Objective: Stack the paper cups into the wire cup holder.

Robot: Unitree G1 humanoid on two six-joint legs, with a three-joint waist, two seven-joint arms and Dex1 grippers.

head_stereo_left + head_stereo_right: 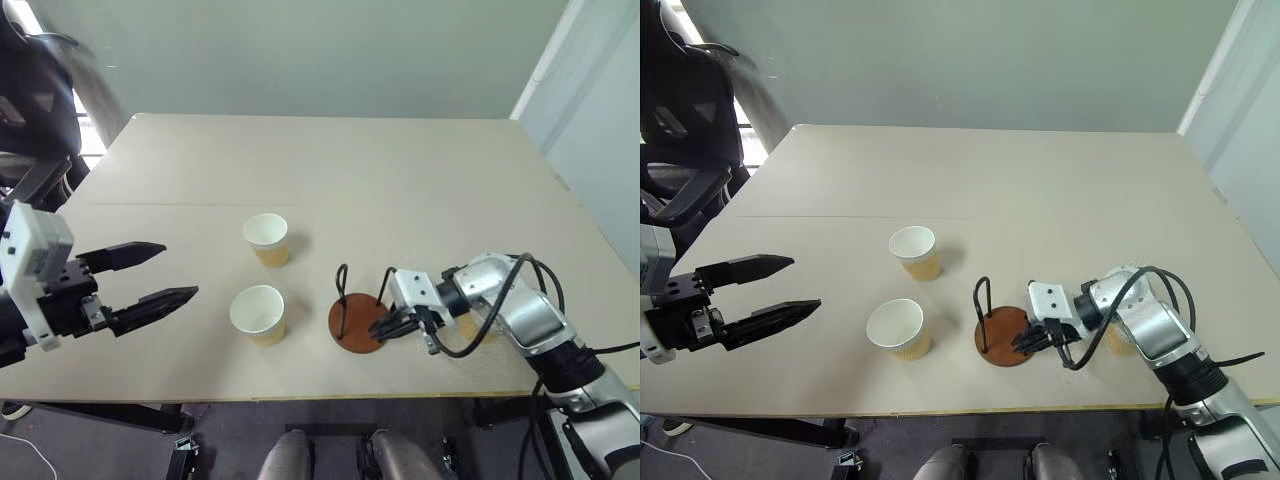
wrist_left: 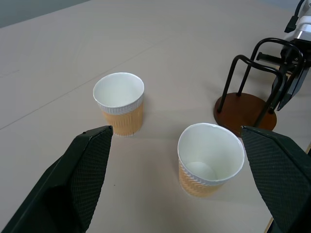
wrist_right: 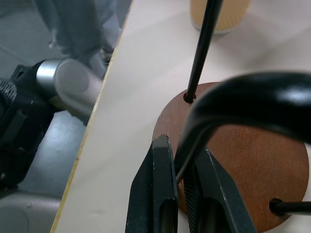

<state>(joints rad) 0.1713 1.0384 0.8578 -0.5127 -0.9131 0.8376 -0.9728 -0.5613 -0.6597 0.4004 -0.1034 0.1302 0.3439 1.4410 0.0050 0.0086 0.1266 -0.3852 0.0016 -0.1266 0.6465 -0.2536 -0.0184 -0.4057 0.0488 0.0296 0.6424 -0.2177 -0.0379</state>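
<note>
Nearest the camera, at the desk's [image 1: 400,160] front edge, stands the wire cup holder [image 1: 356,322], a reddish-brown disc with two upright black wire loops and no cup in it. Clamped on one of those loops, on the right side of the holder, is the right gripper [image 1: 388,325]; the right wrist view shows its two black fingers [image 3: 160,194] pressed together around the thin wire just above the disc. Two paper cups stand upright, mouths up, on the holder's other side: the nearer cup [image 1: 258,314] is just beside the holder, level with it, and the farther cup [image 1: 266,239] sits a little behind that one, near it but not touching. Beyond the cups from the holder, well apart from it, the left gripper [image 1: 170,272] hangs above the desk with its fingers spread wide, holding nothing, pointed toward the cups.
</note>
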